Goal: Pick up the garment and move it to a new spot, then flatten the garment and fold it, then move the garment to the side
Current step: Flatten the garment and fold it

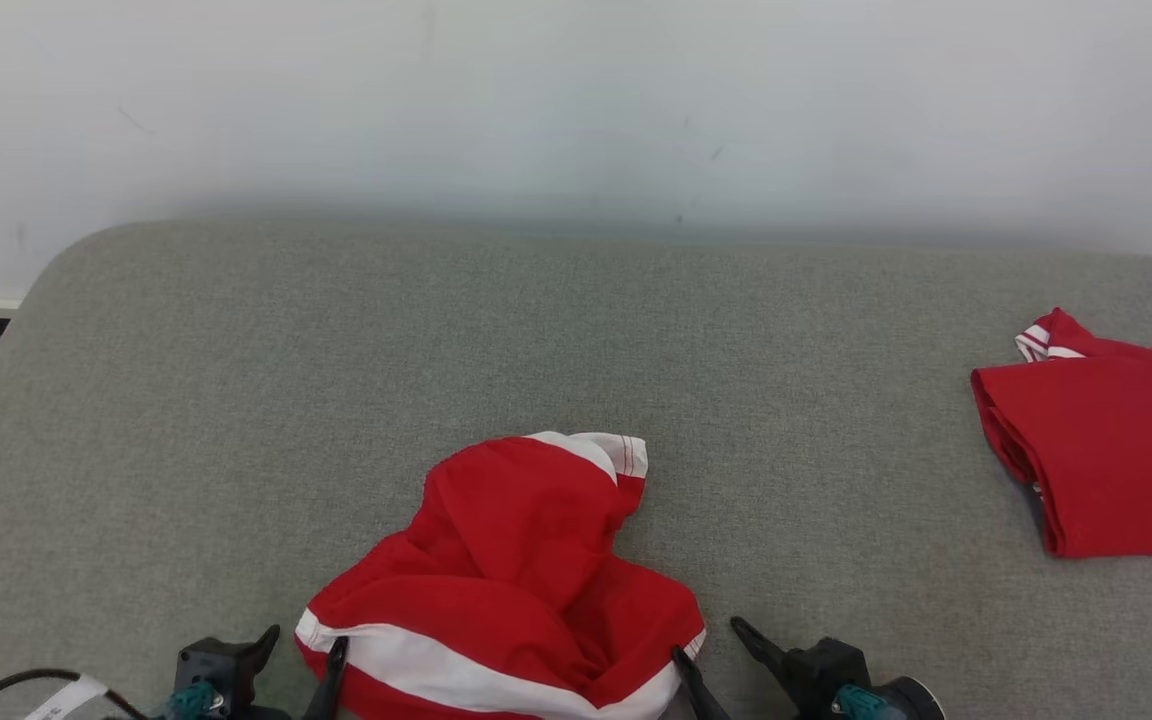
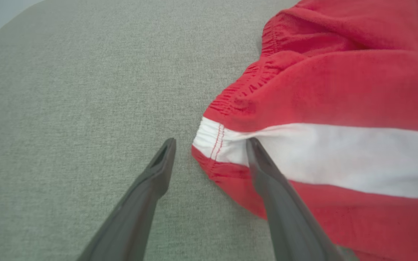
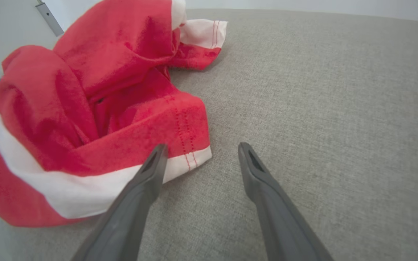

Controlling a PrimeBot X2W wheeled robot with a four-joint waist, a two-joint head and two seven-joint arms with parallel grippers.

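The garment [image 1: 506, 590], red with a white band and red stitching at the hems, lies crumpled near the front edge of the grey padded surface [image 1: 576, 330]. The left gripper [image 1: 304, 650] and right gripper [image 1: 708, 645] flank it, jaws spread wide, holding nothing.

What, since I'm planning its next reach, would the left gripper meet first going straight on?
Probably the garment: its white-striped corner lies between the open left gripper's fingers, one finger overlapping the stripe. Height is unclear, so it might pass just above the cloth.
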